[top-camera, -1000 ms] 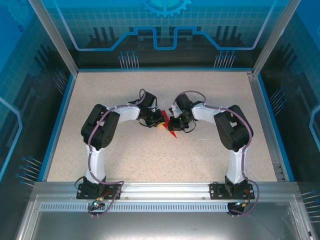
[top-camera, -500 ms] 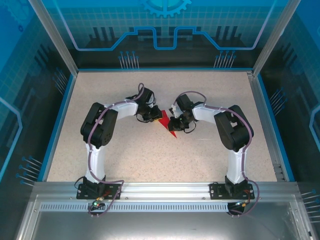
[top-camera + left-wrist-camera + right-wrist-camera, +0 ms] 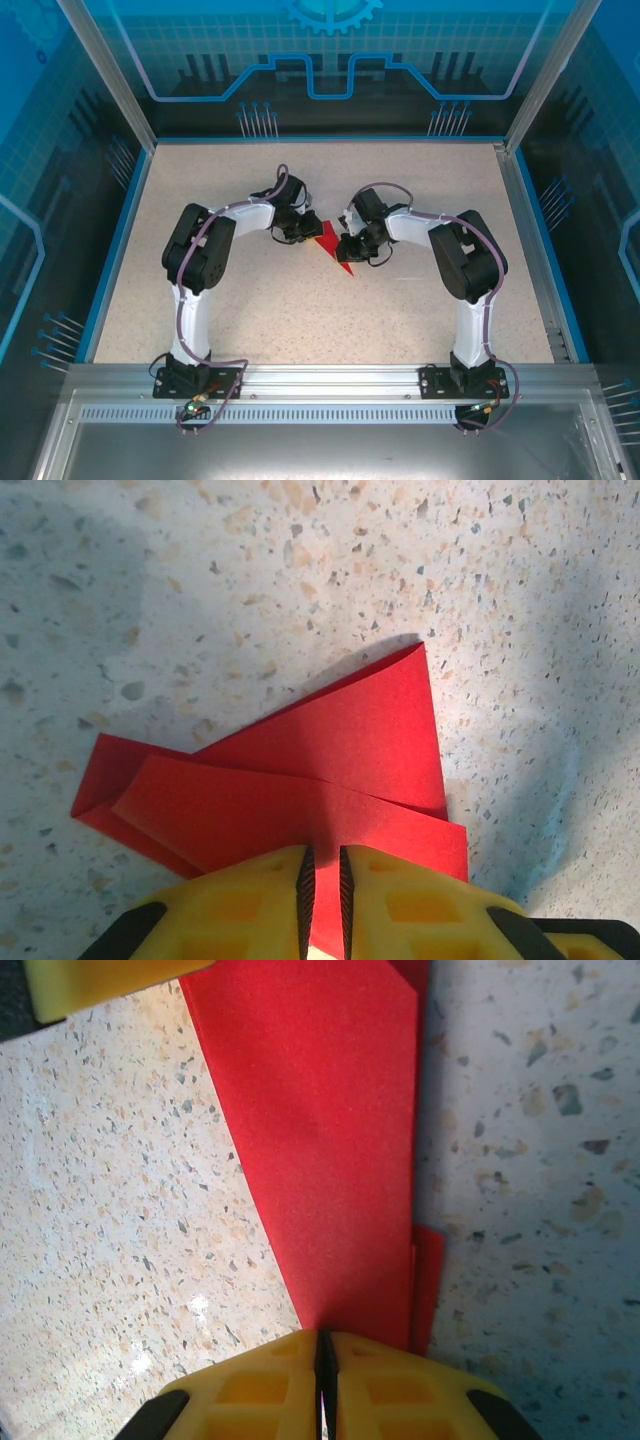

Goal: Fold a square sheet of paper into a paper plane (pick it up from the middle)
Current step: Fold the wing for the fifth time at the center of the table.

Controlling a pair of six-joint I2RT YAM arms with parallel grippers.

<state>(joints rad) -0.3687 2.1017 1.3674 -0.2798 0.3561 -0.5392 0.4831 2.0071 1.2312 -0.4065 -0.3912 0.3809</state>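
The square sheet of paper (image 3: 344, 264) is bright red and folded into a pointed, layered dart that lies mid-table. Its stacked flaps (image 3: 340, 750) spread ahead of my left gripper (image 3: 322, 875), whose yellow jaws stand a narrow gap apart over the paper's near edge, with red showing through the gap. From above, the left gripper (image 3: 305, 232) sits at the paper's upper left. My right gripper (image 3: 347, 247) is on the paper's right. Its jaws (image 3: 324, 1360) are pressed shut where the paper's long flap (image 3: 320, 1140) narrows to them. One left finger (image 3: 100, 980) shows at the flap's far end.
The speckled tabletop (image 3: 300, 320) is bordered by a blue rim (image 3: 120, 240) and aluminium posts. Both arm bases are bolted to the near rail (image 3: 330, 378). The two wrists nearly meet over the middle of the table.
My left gripper has drawn back up and to the left, off the paper's middle, and its jaws have parted slightly. The right arm and the paper have stayed put.
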